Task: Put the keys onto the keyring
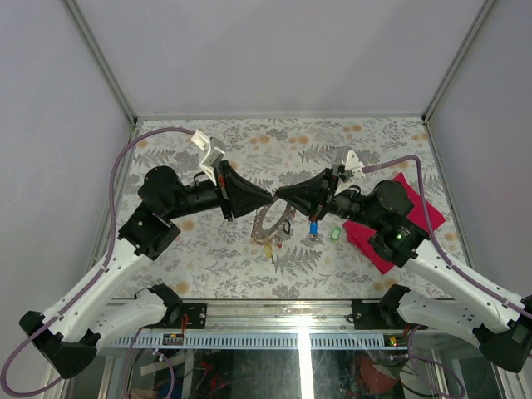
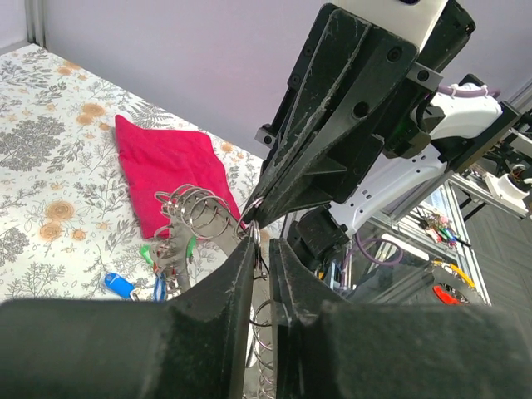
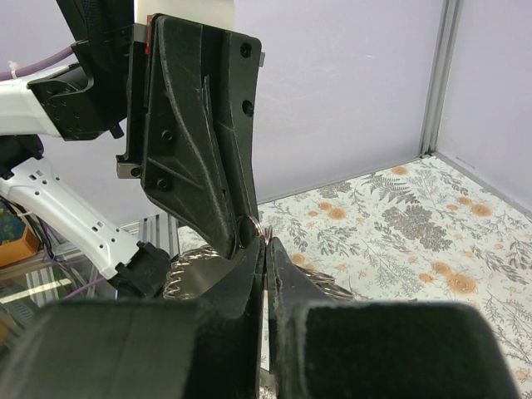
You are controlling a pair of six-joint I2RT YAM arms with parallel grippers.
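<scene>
Jaws, left and right, meet tip to tip at the keyring (image 1: 266, 221).

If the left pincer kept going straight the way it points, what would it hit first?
Most likely the right pincer: the left pincer points at it tip to tip, nearly touching. A loop of the keyring sits at the tips, so it may meet that wire first.

The keyring (image 1: 268, 226) vanishes (top rim only) under the right tool (image 1: 278, 198).
</scene>
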